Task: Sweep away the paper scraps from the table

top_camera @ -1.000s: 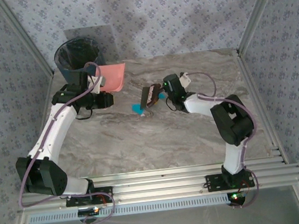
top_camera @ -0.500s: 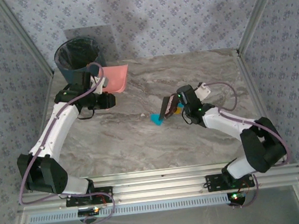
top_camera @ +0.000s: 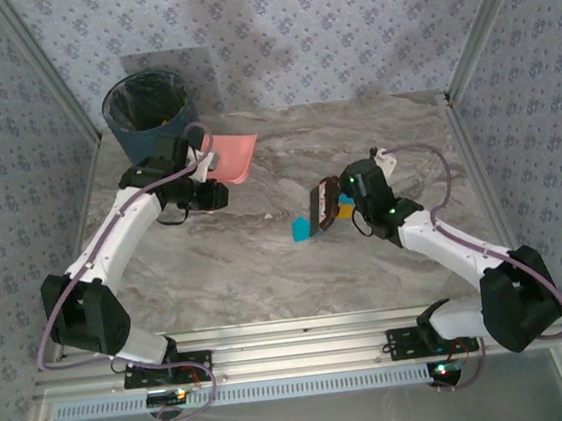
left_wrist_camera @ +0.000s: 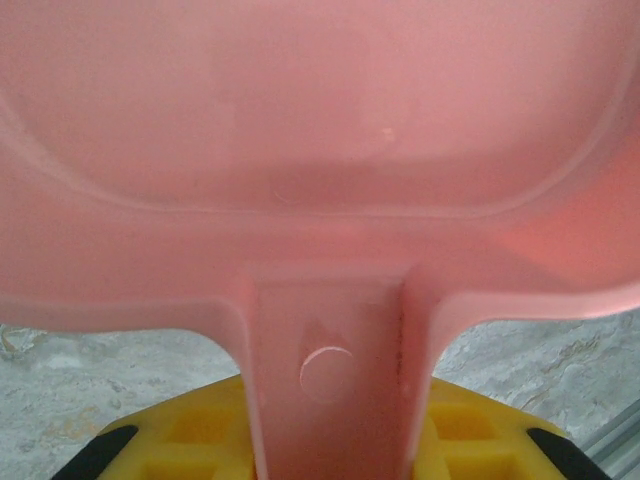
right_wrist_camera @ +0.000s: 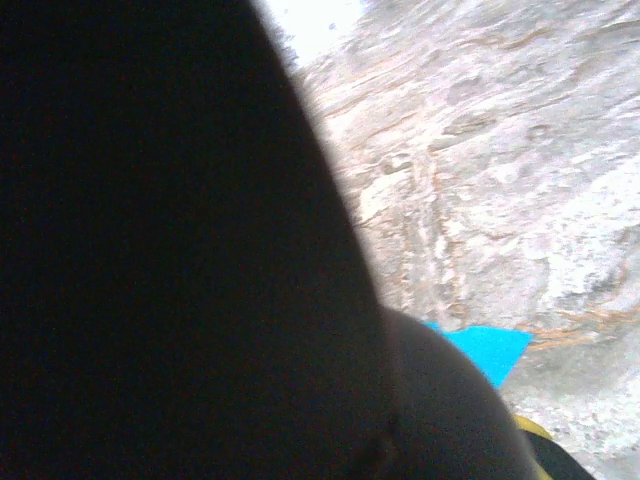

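Item, the table: a grey-beige marble-veined surface is being shown, with aluminium rails along the near edge and blue-patterned walls around it. Item, the paper scraps: one teal piece is being seen lying flat on the table, right of centre, just beside the lower end of a dark brush. A smaller teal and orange patch is being glimpsed close behind the brush, and whether it is touching the bristles cannot be told. In the right wrist view a teal scrap is being shown on the marble, partly covered by the dark bulk of the brush. Item, the right gripper: it is being kept closed on the brush, which is being held tilted over the table. Item, the left gripper: it is being kept clamped on the handle of a pink dustpan at the far left of the table, well apart from the scraps. In the left wrist view the handle is being pinched between the yellow fingers of the left gripper, with the dustpan spreading out beyond them. Whether its lip is touching the table cannot be told. Item, a dark bin: it is being shown upright in the far left corner, near the dustpan.
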